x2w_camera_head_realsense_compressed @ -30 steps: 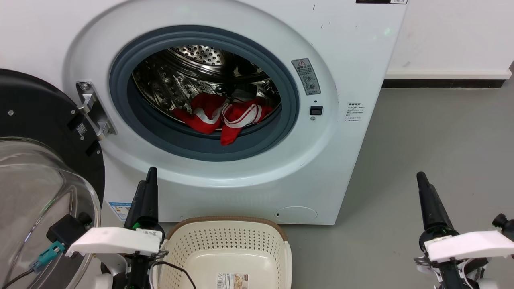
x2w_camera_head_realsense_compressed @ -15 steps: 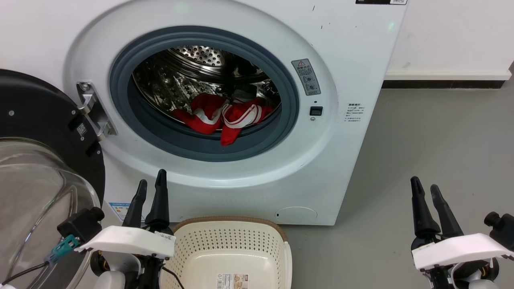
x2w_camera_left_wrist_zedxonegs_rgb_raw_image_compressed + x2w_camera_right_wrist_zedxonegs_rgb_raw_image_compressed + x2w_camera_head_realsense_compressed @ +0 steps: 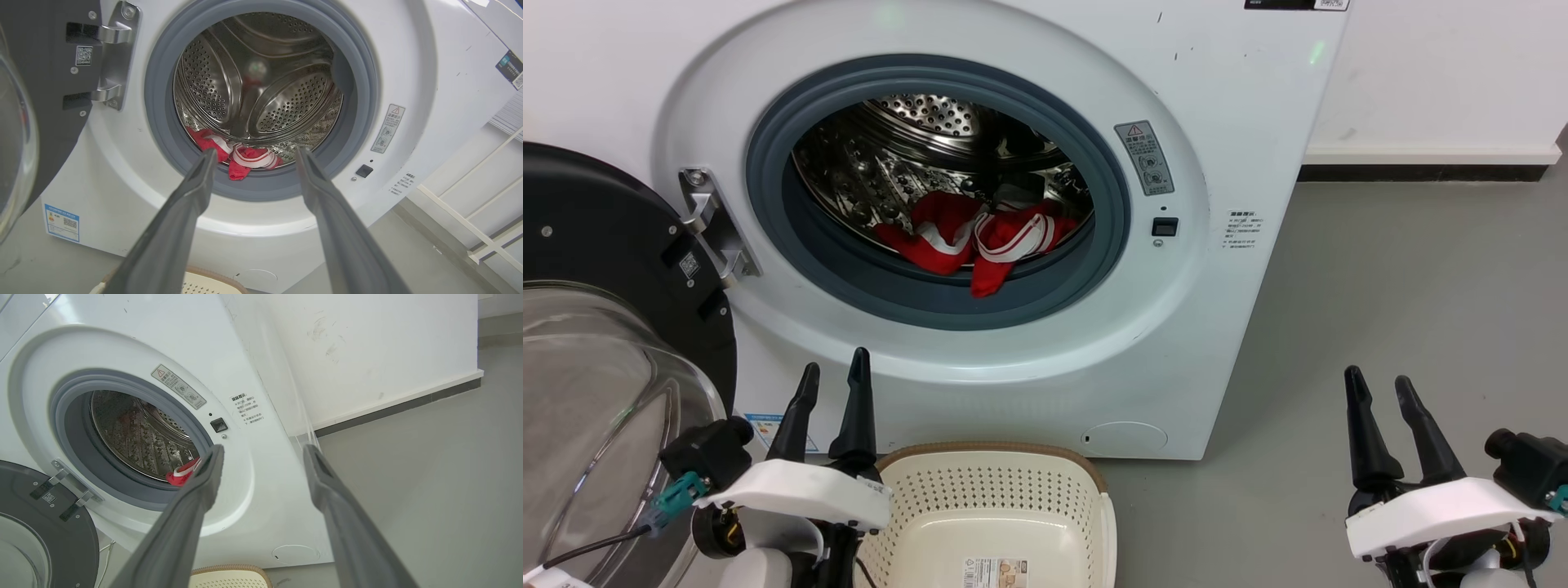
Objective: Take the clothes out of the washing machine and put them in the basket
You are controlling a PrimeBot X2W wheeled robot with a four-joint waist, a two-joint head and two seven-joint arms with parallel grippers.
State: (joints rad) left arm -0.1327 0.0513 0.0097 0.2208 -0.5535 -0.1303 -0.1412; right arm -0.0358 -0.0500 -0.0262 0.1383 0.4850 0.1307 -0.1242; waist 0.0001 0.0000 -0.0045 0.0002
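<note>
Grey floor point(image 3: 1421, 269) runs back to a white wall point(image 3: 1437, 73), and the washing machine point(image 3: 1241, 122) stands square in front of me with its door point(image 3: 596, 245) hanging wide open.

My left claw point(image 3: 834, 361) sits low before the machine's front panel, fingers spread and empty. The door's glass bulge is just to its left. The basket point(image 3: 988, 447) is just to its right, lower than the fingertips.

In the left wrist view I look straight along those fingers into the drum point(image 3: 286, 98). The clothes point(image 3: 239, 169) lie ahead of the claw, framed between its two tips. They sit at the drum's bottom front, with one red fold spilling onto the grey rubber ring point(image 3: 159, 102).

My right claw point(image 3: 1376, 376) hangs over bare floor, well to the right of the machine and the basket, its fingers likewise spread and holding nothing. From that claw the clothes are well off to the left and farther ahead; its wrist view catches a red scrap of them just beside the left fingertip.

The basket stands on the floor against the machine's foot, a paper label point(image 3: 995, 572) on its base.
</note>
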